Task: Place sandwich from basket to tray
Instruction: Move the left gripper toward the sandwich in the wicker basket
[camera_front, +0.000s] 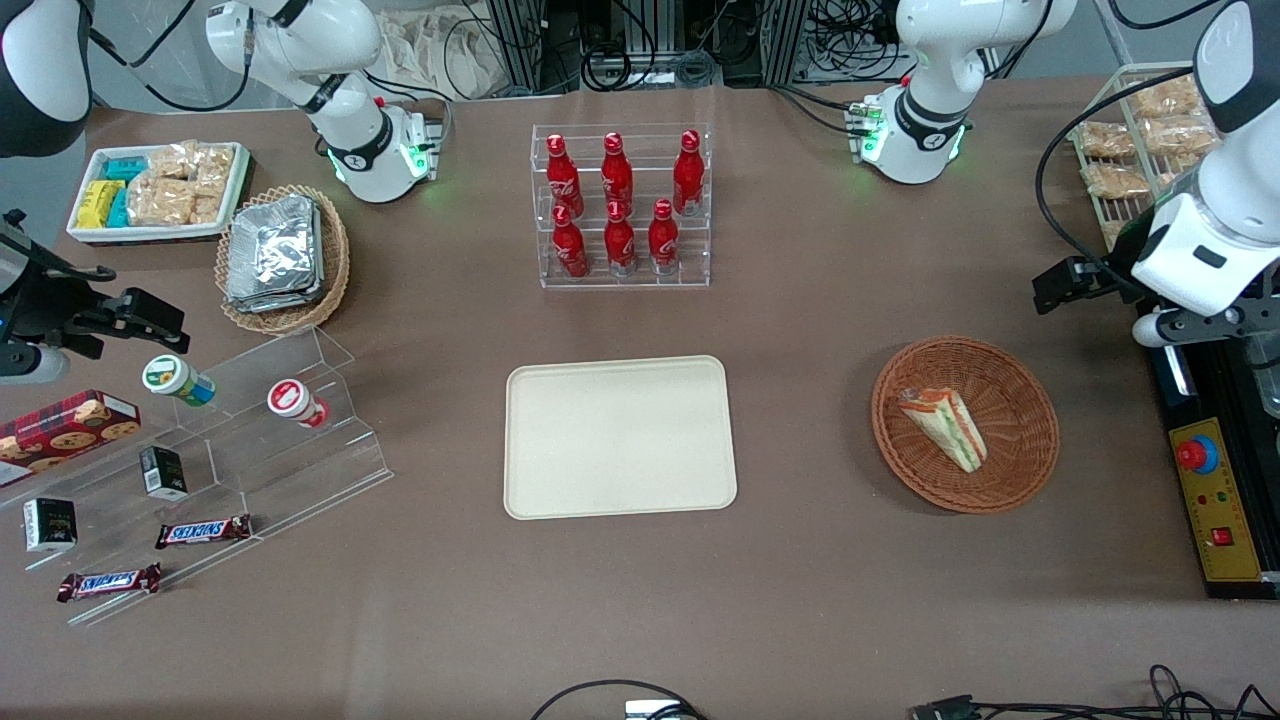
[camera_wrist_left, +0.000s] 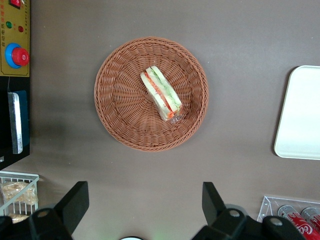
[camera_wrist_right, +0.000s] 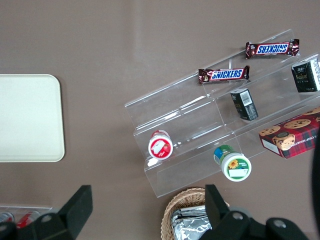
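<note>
- Reddish-brown wicker is forming the basket, which is sitting on the table toward the working arm's end; the sandwich is lying in it, wrapped in clear film, near the middle.
- The tray is lying flat and bare at the table centre, well apart from the basket.
- The gripper is hovering above the table just beside the basket rim, not over the sandwich; the jaws are standing wide open and are holding nothing.
- Step in hand, as judged: the approach. The pick is not yet begun and the sandwich is untouched.
- Next move, as judged: the gripper is needing to shift over the basket centre, align the jaws across the narrow faces of the wedge, then descend. The wrap is looking slippery and the bread soft, so a light, centred closure is being called for.
- Readable writing: two bars on the clear stepped stand toward the parked arm's end are reading "SNICKERS".
- The red bottles in the clear rack are carrying white script, too small to read with certainty.
</note>
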